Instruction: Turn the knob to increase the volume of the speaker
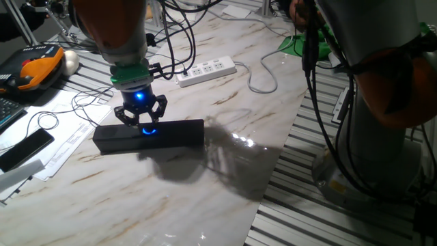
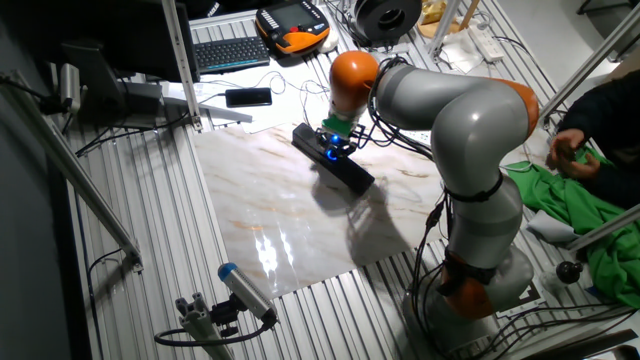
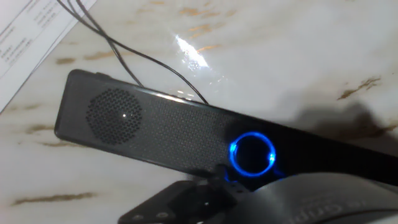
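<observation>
The speaker (image 1: 109,139) is a long black bar lying on the marble tabletop, and it also shows in the other fixed view (image 2: 350,172). Its knob (image 3: 252,154) glows as a blue ring at the bar's middle and shows clearly in both fixed views (image 1: 149,130). My gripper (image 1: 141,117) hangs just above the knob with its fingers spread, and nothing is between them. In the hand view a dark finger (image 3: 186,198) lies along the bottom edge, just below the knob and apart from it. The other fixed view shows the gripper (image 2: 333,148) over the bar's centre.
A white power strip (image 1: 207,70) with cables lies behind the speaker. Papers (image 1: 68,133), a flat black device (image 1: 26,149) and an orange pendant (image 1: 34,68) are on the left. A thin cable (image 3: 143,62) runs behind the speaker. A green cloth (image 1: 300,44) lies at the back right.
</observation>
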